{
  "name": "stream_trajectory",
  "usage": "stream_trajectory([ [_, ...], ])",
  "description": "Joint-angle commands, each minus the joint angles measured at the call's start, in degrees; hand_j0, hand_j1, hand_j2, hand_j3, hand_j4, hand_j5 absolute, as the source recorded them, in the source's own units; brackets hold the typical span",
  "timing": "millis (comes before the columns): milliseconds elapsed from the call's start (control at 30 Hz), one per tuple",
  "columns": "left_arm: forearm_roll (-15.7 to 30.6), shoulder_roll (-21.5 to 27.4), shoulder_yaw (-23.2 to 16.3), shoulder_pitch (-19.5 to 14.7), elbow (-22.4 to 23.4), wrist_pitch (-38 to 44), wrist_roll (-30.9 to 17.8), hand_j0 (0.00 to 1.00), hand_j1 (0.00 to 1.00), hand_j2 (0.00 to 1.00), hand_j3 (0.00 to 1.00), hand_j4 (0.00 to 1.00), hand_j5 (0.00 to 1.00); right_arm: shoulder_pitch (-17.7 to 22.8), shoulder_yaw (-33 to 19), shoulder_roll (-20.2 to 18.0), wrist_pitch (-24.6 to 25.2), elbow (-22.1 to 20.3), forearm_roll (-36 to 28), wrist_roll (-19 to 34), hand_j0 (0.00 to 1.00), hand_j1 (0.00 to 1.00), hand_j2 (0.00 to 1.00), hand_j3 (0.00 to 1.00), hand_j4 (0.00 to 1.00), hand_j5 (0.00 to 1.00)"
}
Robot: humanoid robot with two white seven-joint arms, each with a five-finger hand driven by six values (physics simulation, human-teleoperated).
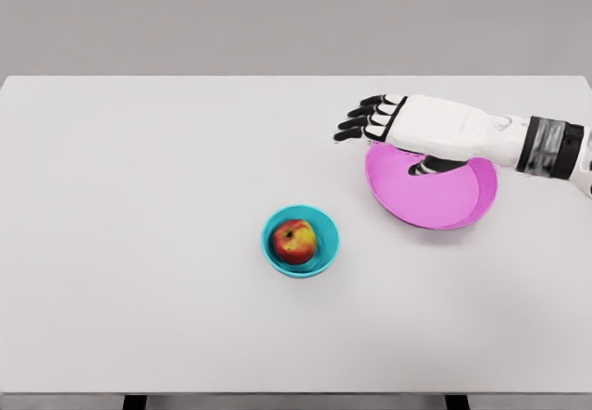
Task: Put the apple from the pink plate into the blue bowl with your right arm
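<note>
A red and yellow apple lies inside the blue bowl near the middle of the table. The pink plate sits to the right of the bowl and holds nothing. My right hand hovers over the plate's far left rim, fingers spread flat and pointing left, holding nothing. Its arm comes in from the right edge. The left arm does not show.
The white table spreads wide to the left and front of the bowl. Its far edge runs just behind my right hand.
</note>
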Motion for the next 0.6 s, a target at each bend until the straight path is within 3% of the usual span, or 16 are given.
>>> stream_trajectory([
  [0,0.0,0.0,0.0,0.0,0.0,0.0,0.0,1.0,1.0,1.0,1.0,1.0,1.0,0.1,-6.6,-3.7,0.2,2.5,-0.4,0.0,1.0,1.0,1.0,1.0,1.0,1.0],
  [67,0.0,0.0,0.0,0.0,0.0,0.0,0.0,1.0,1.0,1.0,1.0,1.0,1.0,0.4,-7.1,-4.7,0.2,5.8,-0.3,0.0,1.0,1.0,1.0,1.0,1.0,1.0],
  [133,0.0,0.0,0.0,0.0,0.0,0.0,0.0,1.0,1.0,1.0,1.0,1.0,1.0,4.0,-14.4,-4.0,0.2,9.9,-0.3,0.0,1.0,1.0,1.0,1.0,1.0,1.0],
  [200,0.0,0.0,0.0,0.0,0.0,0.1,0.0,1.0,1.0,1.0,1.0,1.0,1.0,7.3,-18.1,-4.1,0.2,10.0,-0.3,0.0,1.0,1.0,1.0,1.0,1.0,1.0],
  [267,0.0,0.0,0.0,0.0,0.0,0.0,0.0,1.0,1.0,1.0,1.0,1.0,1.0,9.7,-18.2,-4.0,0.2,10.0,-0.2,0.0,1.0,1.0,1.0,1.0,1.0,1.0],
  [567,-0.1,0.0,-0.1,0.0,0.0,0.0,0.0,1.0,1.0,1.0,1.0,1.0,1.0,11.3,-18.1,-1.3,0.2,11.3,0.3,0.0,1.0,1.0,1.0,1.0,1.0,1.0],
])
